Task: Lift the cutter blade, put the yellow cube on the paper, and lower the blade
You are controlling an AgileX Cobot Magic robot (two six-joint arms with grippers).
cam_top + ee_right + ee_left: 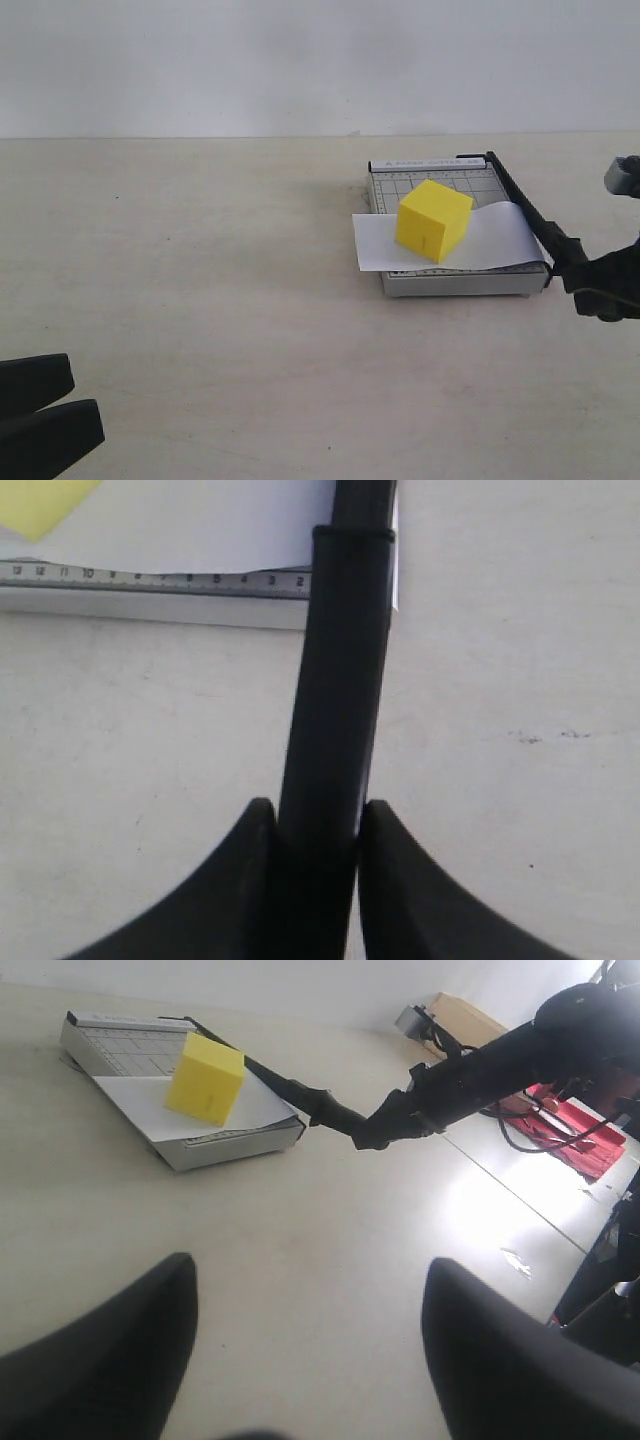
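The yellow cube [434, 220] stands on the white paper [500, 240], which lies across the grey cutter board [450, 283]. The cutter blade [520, 205] runs low along the board's right side, its handle past the front corner. My right gripper [580, 275] is shut on that handle; in the right wrist view both fingers press the black handle [340, 680] at the gripper [315, 820]. A corner of the cube [40, 505] and the paper [200, 525] show there too. My left gripper [50, 415] sits open at the near left, far from the board, with nothing between its fingers [310, 1290].
The board stands at the back right of a bare beige table [200, 300], with a white wall behind. In the left wrist view, a cardboard box [465, 1015] and red items [570, 1125] lie beyond the table's far edge.
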